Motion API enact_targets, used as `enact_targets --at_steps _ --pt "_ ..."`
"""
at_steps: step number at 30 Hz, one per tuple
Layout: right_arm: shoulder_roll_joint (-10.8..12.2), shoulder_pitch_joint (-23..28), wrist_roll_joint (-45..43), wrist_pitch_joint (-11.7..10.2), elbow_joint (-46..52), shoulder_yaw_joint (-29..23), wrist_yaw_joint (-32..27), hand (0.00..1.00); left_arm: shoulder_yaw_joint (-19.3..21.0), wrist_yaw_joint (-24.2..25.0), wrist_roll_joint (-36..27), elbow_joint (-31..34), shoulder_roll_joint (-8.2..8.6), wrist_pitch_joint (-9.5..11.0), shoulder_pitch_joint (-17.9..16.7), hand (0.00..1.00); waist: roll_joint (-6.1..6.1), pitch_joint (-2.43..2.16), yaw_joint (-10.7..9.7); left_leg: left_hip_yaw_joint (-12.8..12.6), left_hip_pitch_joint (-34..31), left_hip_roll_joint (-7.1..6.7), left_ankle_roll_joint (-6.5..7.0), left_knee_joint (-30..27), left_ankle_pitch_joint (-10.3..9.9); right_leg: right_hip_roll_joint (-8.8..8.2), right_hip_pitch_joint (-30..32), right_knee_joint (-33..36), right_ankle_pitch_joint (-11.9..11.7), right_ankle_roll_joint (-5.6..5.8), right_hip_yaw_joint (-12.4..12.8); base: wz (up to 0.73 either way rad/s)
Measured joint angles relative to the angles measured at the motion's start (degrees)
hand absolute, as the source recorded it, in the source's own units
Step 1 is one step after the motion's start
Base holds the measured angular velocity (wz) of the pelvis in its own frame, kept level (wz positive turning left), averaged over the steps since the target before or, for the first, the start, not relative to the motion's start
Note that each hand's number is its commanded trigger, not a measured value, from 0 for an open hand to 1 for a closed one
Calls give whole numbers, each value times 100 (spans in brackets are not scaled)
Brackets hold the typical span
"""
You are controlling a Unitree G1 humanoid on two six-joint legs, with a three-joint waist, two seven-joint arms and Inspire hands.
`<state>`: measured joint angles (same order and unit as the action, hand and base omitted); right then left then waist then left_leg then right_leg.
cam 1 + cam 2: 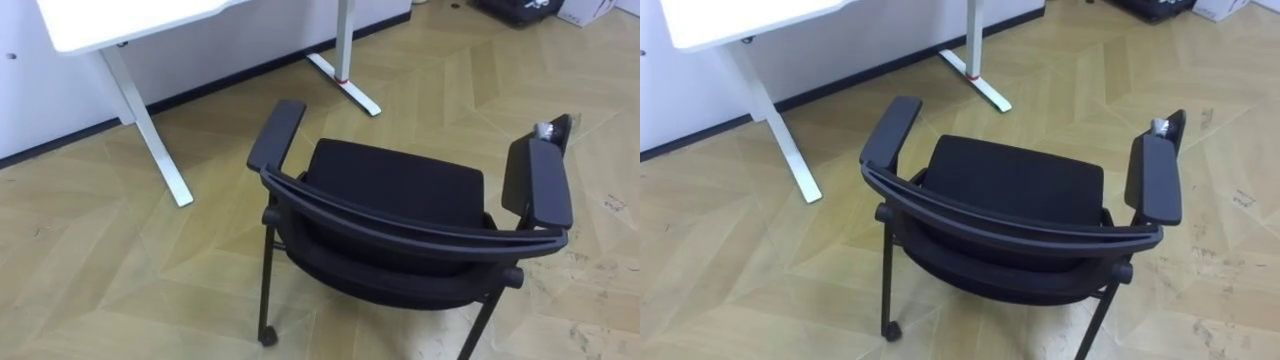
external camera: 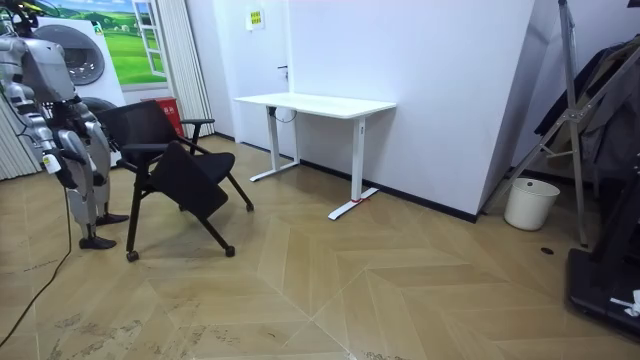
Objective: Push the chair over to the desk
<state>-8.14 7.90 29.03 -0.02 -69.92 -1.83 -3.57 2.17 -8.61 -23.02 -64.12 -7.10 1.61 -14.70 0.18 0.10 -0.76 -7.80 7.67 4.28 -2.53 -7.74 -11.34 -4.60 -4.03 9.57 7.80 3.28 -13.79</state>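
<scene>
A black chair [image 1: 395, 185] with a curved backrest and two padded armrests stands right below me on the wooden floor, its back towards me and its seat facing the desk. In the room view I stand upright just behind the chair [image 2: 175, 160], at the room view's left. My right hand [image 2: 60, 166] hangs low at my side, a little way from the backrest. The chair's right armrest [image 1: 548, 180] is turned slightly outwards. A small caster [image 1: 267, 337] shows at the near left leg.
A white desk [image 1: 120, 20] on two white legs stands ahead and to the left against the wall, its foot [image 1: 345, 85] reaching towards the chair. A white bucket [image 2: 530, 203] and a dark rack [image 2: 600, 120] are at the room view's right.
</scene>
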Motion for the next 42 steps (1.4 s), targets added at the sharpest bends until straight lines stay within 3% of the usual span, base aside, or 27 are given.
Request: enact_targets --at_steps 4,9,16,21,25,28,31,37,42 --pt "2 -7 -4 6 -103 -21 -2 0 80 -54 -21 -5 23 0 -12 0 1 8 9 -6 7 1 0 -2 0 0 0 12 4 -1 39 0" --pt "20 -2 1 18 -242 -329 -5 0 850 -321 -169 -10 165 -17 -41 0 -3 -10 142 -5 30 4 0 3 0 11 -9 14 2 -7 27 -1" --pt "16 8 5 43 -258 -635 -174 0 1581 -936 -44 -3 87 -15 -149 0 13 -8 253 0 134 5 -1 10 -16 11 -129 10 12 -5 36 1" --pt "-66 -20 -59 90 -257 -841 -231 0 1780 -1554 488 226 -179 -29 -102 0 105 -47 250 59 132 5 4 13 -32 10 -171 5 12 -5 -31 6" --pt "-182 -50 -80 85 -233 -862 -280 0 1789 -1924 549 443 -333 49 -42 0 173 -35 228 61 129 5 4 28 -32 9 -168 7 12 -5 -31 0" --pt "-228 -153 -344 80 -254 -917 -251 0 1787 -2080 945 497 -408 58 100 0 267 -28 173 56 119 4 5 20 -32 9 -156 1 12 -5 -27 0" --pt "-266 -208 -566 57 -242 -946 -154 0 1783 -2131 1499 937 -471 57 131 0 343 -28 97 62 110 4 5 11 -32 10 -142 4 12 -5 -23 0" --pt "-312 -219 -632 -36 -102 -1084 -37 0 1748 -2232 2752 1462 -982 104 727 0 474 -11 -10 92 105 3 5 22 -32 15 -162 -8 12 -4 -16 1" --pt "-333 -153 -813 -42 -95 -1073 98 0 1779 -2234 3727 2706 -1195 108 830 0 601 8 -35 -7 96 4 5 42 -32 27 -69 5 12 -5 92 -11"
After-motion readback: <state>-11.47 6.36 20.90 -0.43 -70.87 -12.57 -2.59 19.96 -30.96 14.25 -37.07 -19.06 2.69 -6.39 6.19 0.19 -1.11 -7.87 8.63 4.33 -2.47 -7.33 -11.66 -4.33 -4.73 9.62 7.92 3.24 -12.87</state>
